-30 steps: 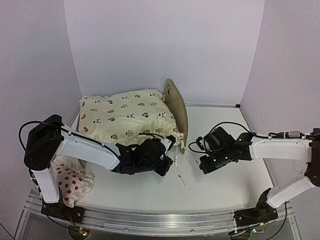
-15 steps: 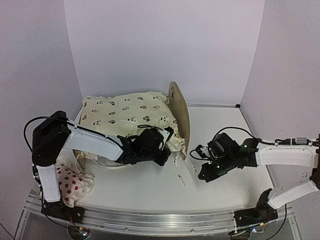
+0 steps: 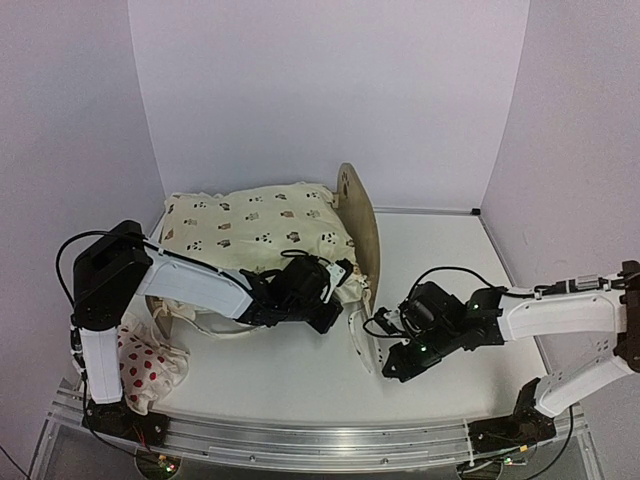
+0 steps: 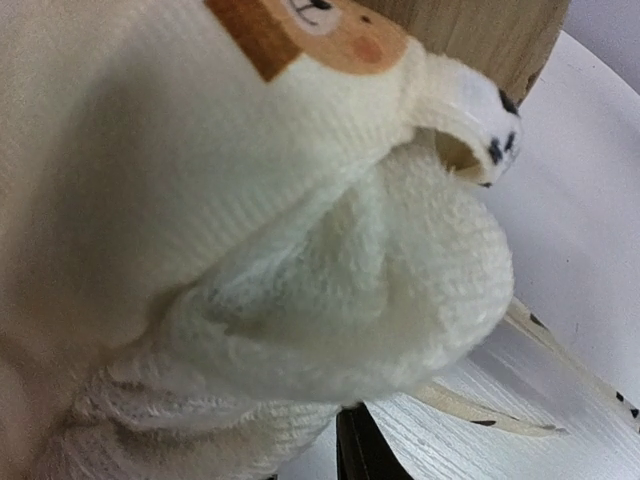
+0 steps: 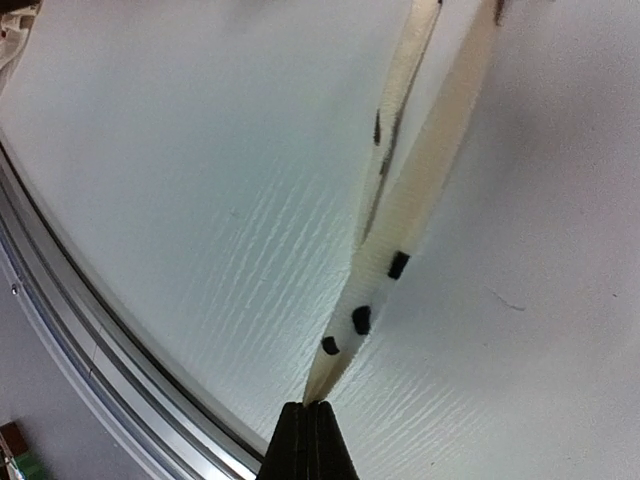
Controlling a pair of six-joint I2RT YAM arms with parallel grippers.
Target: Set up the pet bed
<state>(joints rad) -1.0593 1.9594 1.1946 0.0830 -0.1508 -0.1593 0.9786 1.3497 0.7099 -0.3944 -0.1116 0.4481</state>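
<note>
At wrist, right gripper clamps one cushion tie, unseen overhead

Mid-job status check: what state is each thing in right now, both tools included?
cushion: draped over the bed, near corner bunched up.
ties: two strips, one with its end pinched, the other's end loose.
pet bed: headboard upright, base hidden under the cushion.
spotted pillow: crumpled at near left, nothing holding it.
left tool: shut on the cushion's corner.
right tool: shut on one tie.
</note>
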